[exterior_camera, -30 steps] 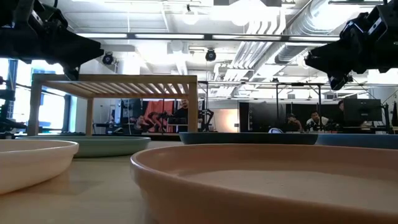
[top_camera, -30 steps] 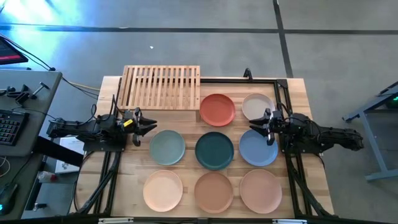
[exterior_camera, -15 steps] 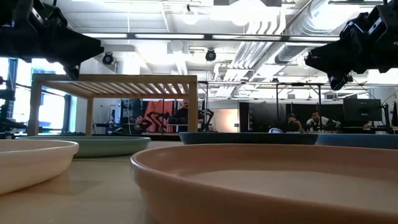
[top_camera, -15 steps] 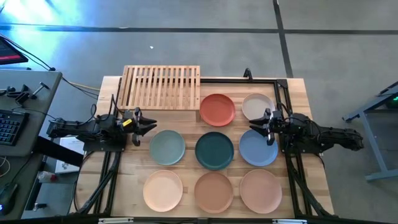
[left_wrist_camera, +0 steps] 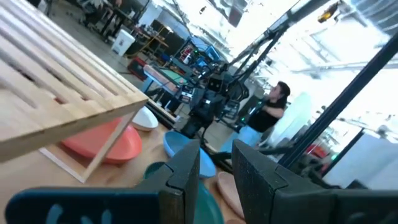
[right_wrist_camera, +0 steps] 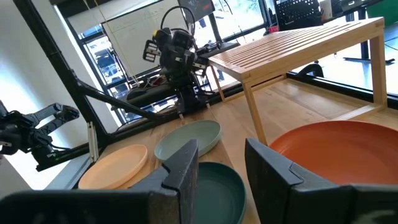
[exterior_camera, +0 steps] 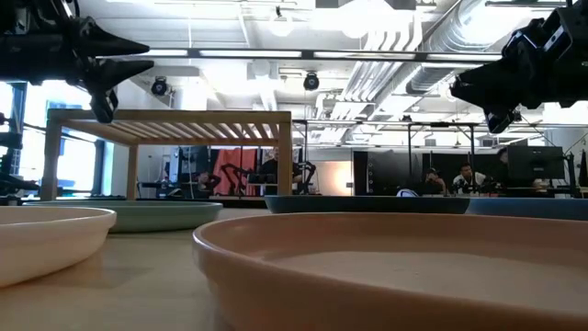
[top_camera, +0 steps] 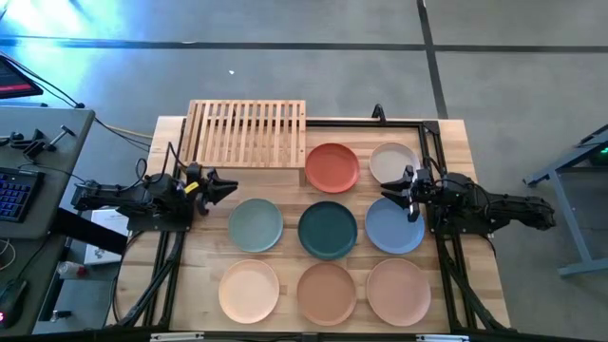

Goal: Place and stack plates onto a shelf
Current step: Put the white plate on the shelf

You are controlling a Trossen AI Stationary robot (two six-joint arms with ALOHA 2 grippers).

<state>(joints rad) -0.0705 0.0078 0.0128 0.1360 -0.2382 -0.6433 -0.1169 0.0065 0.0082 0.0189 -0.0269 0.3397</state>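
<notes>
Eight plates lie flat on the plank table: terracotta red (top_camera: 332,166), beige (top_camera: 392,162), sage green (top_camera: 256,225), dark teal (top_camera: 328,229), light blue (top_camera: 394,228), peach (top_camera: 249,290), tan (top_camera: 326,292), pink (top_camera: 398,291). The light-wood slatted shelf (top_camera: 247,131) stands on its legs at the far left, with nothing on top. My left gripper (top_camera: 228,187) hovers open near the shelf's near edge, beside the sage plate. My right gripper (top_camera: 389,196) hovers open over the gap between the beige and light blue plates. Both are above the table in the low view, the left gripper (exterior_camera: 147,55) and the right gripper (exterior_camera: 459,89).
A black metal frame (top_camera: 432,142) runs along the table's far and side edges by the arm bases. A desk with a keyboard (top_camera: 19,185) stands left of the table. People sit in the room behind (exterior_camera: 459,179). Bare wood lies between shelf and plates.
My left gripper has turned about its own axis and risen slightly; in the low view its two fingers now show one above the other. The right arm and all plates have kept still.
</notes>
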